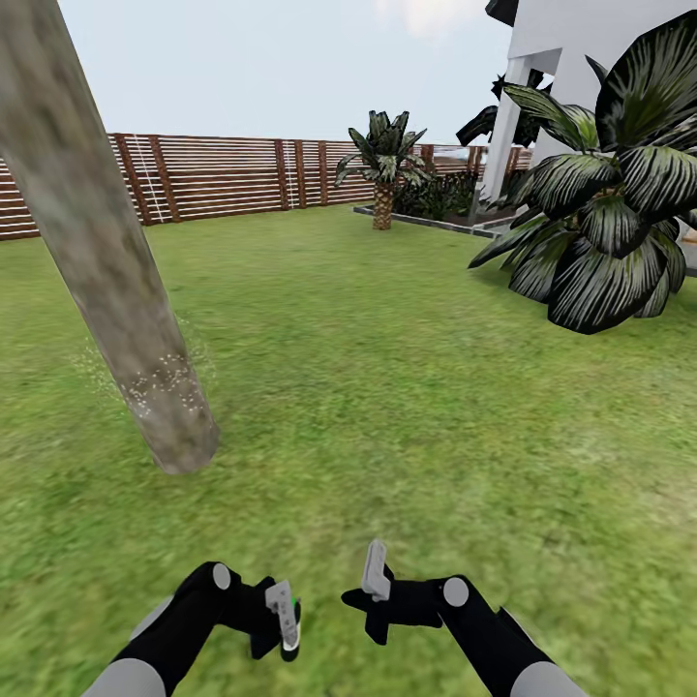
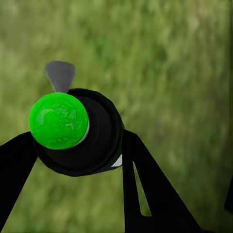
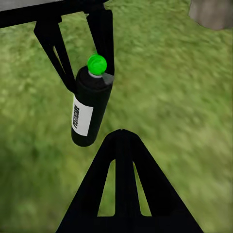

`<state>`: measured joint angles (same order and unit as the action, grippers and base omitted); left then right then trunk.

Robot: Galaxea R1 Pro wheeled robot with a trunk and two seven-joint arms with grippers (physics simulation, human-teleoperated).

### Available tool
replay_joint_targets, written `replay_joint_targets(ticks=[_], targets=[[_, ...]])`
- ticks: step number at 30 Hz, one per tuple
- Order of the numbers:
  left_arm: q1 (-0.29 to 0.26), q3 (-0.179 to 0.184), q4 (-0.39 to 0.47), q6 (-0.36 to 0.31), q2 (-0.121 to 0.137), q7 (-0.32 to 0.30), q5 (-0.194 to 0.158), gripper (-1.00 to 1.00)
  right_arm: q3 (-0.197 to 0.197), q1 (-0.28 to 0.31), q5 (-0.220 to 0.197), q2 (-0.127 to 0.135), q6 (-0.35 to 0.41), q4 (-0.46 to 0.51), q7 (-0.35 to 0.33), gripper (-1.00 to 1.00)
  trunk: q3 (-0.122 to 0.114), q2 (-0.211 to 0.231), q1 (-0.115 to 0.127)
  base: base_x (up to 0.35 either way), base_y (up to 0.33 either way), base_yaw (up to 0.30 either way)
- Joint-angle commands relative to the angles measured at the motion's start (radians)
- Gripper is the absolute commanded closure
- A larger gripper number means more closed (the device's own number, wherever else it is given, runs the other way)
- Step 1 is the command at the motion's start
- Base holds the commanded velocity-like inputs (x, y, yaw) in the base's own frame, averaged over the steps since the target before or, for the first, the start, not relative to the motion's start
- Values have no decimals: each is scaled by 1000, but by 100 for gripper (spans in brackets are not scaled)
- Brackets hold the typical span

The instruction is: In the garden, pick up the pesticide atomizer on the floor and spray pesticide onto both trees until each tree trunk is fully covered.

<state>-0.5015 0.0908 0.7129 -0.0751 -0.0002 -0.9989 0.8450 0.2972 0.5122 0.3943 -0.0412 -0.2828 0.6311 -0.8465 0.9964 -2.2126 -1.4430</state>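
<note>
Holding: the left gripper has its jaws clamped on the pesticide atomizer, a dark can with a white label and a green cap, pinched near its top with the body hanging free beyond the fingertips.
Atomizer seen along the jaws: in the left wrist view the green cap sits between the two black fingers, with blurred grass behind.
Right gripper: beside the left one, apart from the can; both fingers show in its wrist view, pressed together, so its jaws are shut.
Tree trunk: ahead of the left jaws and off to their outer side, well apart; pale specks dot a low band of bark, the rest looks bare.
Lawn: open grass ahead, running to a slatted fence; a short palm and a broad-leaved plant stand off to the right.
Risk, aim: probably a miss, since the nozzle does not plainly face the trunk.
Risk, grip: the high pinch could let the can swing or slip.
Risk, coverage: upper bark may stay unsprayed if the arm stays low.
</note>
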Motion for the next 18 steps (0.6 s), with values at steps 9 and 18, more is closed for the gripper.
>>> replay_joint_targets(ticks=[9, 18], targets=[[0, 10, -1, 0, -22, -33, -6, 100, -2, 0, 10, 0, -6, 1, 1, 100, 1, 0, 0, 0, 0, 0], [-1, 9, -2, 24, -57, -41, -10, 100, -3, 0, 11, 1, -6, 1, 1, 100, 1, 0, 0, 0, 0, 0]])
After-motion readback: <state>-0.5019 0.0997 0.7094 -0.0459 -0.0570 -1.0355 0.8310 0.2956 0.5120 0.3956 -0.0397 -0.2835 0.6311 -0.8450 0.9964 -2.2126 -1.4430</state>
